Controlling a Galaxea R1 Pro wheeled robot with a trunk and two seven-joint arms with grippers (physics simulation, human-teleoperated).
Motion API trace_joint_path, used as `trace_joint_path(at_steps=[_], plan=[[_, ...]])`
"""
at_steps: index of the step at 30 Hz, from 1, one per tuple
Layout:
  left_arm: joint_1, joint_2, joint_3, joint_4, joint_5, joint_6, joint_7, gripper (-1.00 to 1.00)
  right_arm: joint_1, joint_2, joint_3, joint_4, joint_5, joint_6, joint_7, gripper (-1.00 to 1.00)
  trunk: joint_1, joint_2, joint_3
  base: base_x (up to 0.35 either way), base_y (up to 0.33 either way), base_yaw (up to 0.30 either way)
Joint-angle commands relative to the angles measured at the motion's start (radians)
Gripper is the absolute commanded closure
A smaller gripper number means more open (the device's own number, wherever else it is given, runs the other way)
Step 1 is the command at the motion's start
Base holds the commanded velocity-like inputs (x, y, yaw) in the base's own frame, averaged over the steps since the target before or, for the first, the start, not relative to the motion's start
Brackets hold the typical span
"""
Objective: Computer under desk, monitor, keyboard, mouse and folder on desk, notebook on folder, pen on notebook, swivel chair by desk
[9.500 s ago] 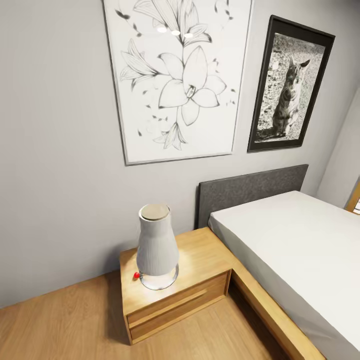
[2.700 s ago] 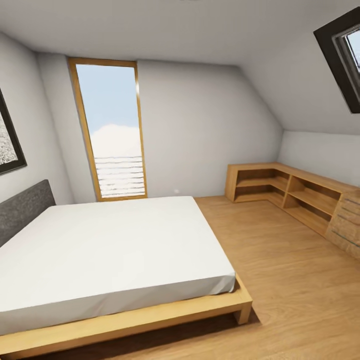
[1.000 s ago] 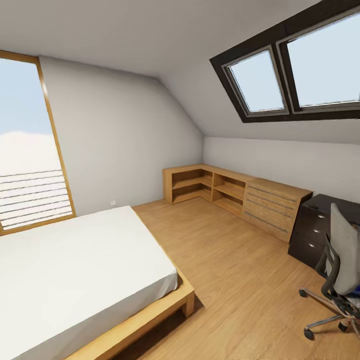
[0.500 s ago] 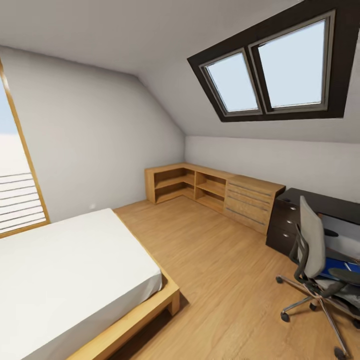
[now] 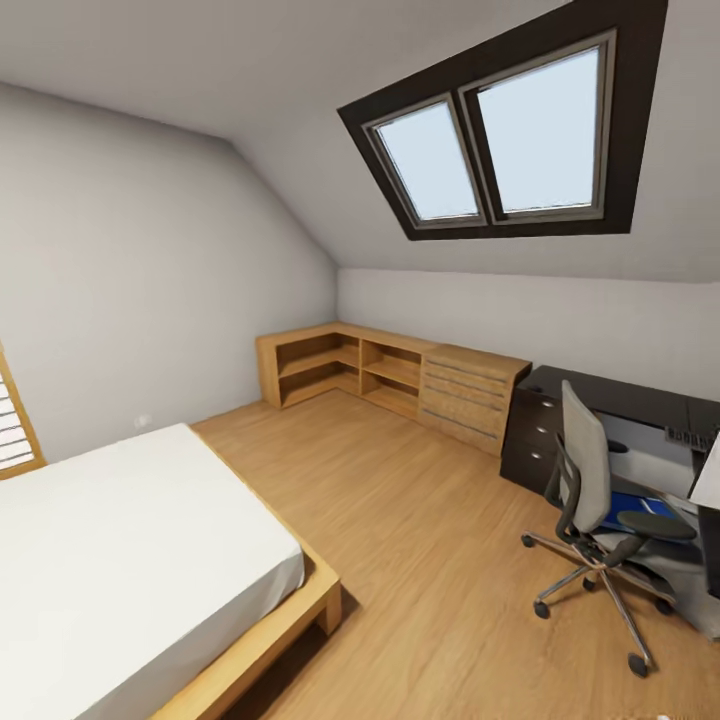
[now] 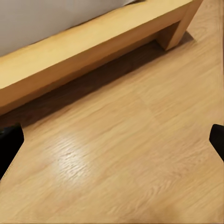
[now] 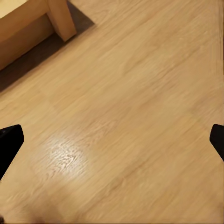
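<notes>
The swivel chair, grey-backed on a star base with castors, stands on the floor at the right, in front of the dark desk. A blue folder lies on its seat. A dark ridged object that looks like the keyboard rests at the desk's far right. A white shape cut off by the picture's right edge cannot be identified. My left gripper hangs open over bare wood floor beside the bed frame. My right gripper is open too, above floor near the bed's corner post.
A low bed with a white mattress takes up the left. Wooden shelves and a chest of drawers line the far wall under the skylight. Open wood floor lies between the bed and the chair.
The head camera has swung to the right: the tall window has slid out at the left, and the chair and desk have come further into the picture.
</notes>
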Motion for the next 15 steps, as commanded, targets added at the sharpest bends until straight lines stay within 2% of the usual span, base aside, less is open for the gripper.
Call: trace_joint_path(at_steps=[1,6,15], plan=[[0.000,0.000,-0.003,0.000,0.004,-0.003,0.000,-1.00,-0.001,0.000,-0.001,0.001,0.000,-0.004,0.003,-1.00,0.000,-0.001,-0.002,0.176,0.246,-0.286],[0.000,0.001,-0.003,0.000,0.004,-0.002,0.000,-1.00,-0.001,0.000,-0.002,0.001,-0.001,-0.004,0.003,-1.00,0.000,-0.001,-0.002,0.146,0.160,-0.293],[0.000,0.001,-0.003,0.000,0.004,-0.002,0.000,-1.00,-0.001,0.000,-0.003,0.001,-0.002,-0.005,0.002,-1.00,0.000,-0.001,0.002,0.019,0.020,-0.296]])
